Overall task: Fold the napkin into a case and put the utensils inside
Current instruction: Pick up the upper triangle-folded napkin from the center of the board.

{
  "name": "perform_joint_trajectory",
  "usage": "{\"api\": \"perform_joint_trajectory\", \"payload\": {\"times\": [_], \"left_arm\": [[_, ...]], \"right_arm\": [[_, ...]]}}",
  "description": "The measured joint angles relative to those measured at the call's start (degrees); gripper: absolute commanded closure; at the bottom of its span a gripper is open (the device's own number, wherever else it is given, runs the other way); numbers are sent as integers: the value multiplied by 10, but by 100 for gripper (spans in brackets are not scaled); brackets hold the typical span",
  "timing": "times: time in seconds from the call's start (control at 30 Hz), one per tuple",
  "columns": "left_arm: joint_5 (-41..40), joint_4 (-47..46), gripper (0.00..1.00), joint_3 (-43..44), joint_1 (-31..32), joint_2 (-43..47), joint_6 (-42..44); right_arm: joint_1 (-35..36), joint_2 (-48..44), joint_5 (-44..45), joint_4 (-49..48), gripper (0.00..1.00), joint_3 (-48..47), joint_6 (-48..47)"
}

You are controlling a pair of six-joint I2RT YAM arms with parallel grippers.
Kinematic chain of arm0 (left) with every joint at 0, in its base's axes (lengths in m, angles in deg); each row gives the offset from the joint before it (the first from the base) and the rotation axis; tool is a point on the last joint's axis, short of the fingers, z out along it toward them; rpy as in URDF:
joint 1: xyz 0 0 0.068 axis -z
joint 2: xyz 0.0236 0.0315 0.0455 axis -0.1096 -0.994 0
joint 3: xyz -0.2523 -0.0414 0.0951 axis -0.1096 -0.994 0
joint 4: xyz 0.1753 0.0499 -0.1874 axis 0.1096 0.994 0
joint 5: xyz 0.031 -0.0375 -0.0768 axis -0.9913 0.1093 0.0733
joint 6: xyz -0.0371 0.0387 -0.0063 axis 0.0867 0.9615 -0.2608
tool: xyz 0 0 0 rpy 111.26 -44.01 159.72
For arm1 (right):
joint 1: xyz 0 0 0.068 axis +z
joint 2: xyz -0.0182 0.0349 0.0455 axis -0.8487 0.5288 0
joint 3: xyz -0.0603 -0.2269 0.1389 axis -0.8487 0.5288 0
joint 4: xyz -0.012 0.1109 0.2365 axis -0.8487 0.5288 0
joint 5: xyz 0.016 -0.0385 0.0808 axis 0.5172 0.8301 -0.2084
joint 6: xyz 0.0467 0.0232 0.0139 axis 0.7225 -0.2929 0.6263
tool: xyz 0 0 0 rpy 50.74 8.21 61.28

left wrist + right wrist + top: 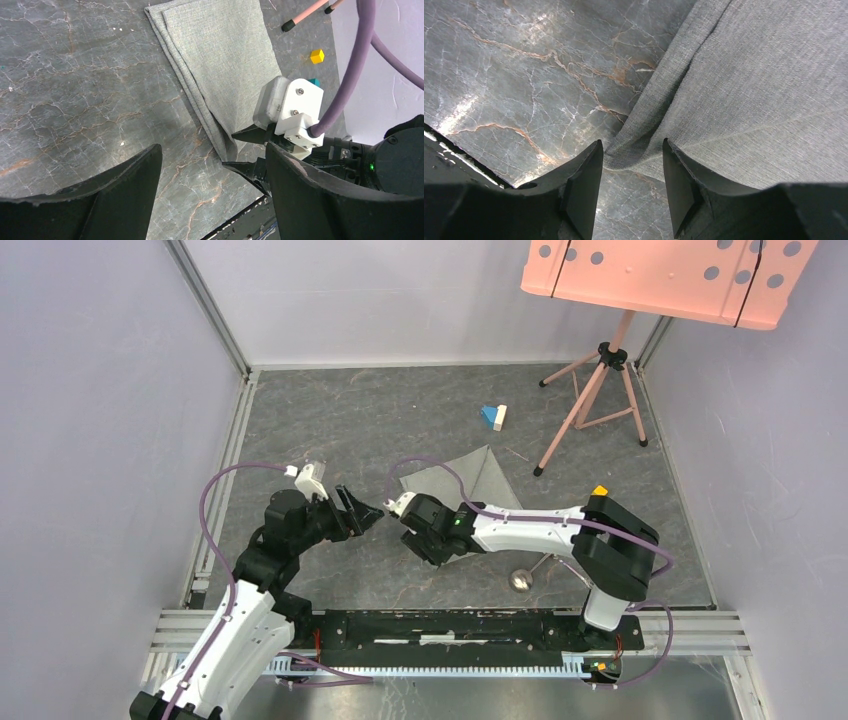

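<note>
The napkin (pixel 488 478) lies folded flat near the middle of the table (pixel 330 420), a bit toward the right edge. It makes a pointed shape, with the point toward the far edge. Along its left side a few layers of cloth lie on top of each other.

The right gripper (pixel 631 146) is low at the napkin's near left corner. Its two fingers (pixel 579 190) are a little way apart, and the corner of the cloth sits in the gap between them. They are not pinching it, so the gripper holds nothing.

The left gripper (pixel 214 150) is just to the left of the right one, over bare table beside the napkin. Its fingers are spread wide and it holds nothing. The two grippers are near each other but do not touch.

A spoon (pixel 520 580) lies close to the near edge, right of the middle, apart from the napkin. Its thin handle points toward the far right corner.

Two small blocks (pixel 494 417), one blue and one white, sit past the napkin toward the far edge. A stand (pixel 611 356) with three legs is at the far right corner.
</note>
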Motion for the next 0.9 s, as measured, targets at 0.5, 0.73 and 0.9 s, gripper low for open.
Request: {"api": "perform_joint_trajectory", "payload": {"times": [0.5,0.73,0.9], "left_arm": [[0,0,17,-1,0,2,0],[0,0,17,-1,0,5,0],[-4,0,17,-1,0,7,0]], "right_arm": [[9,18,29,26,45,-26,0],[10,45,27,17,44,-26,1],[10,47,28,12,40,-27,0]]}}
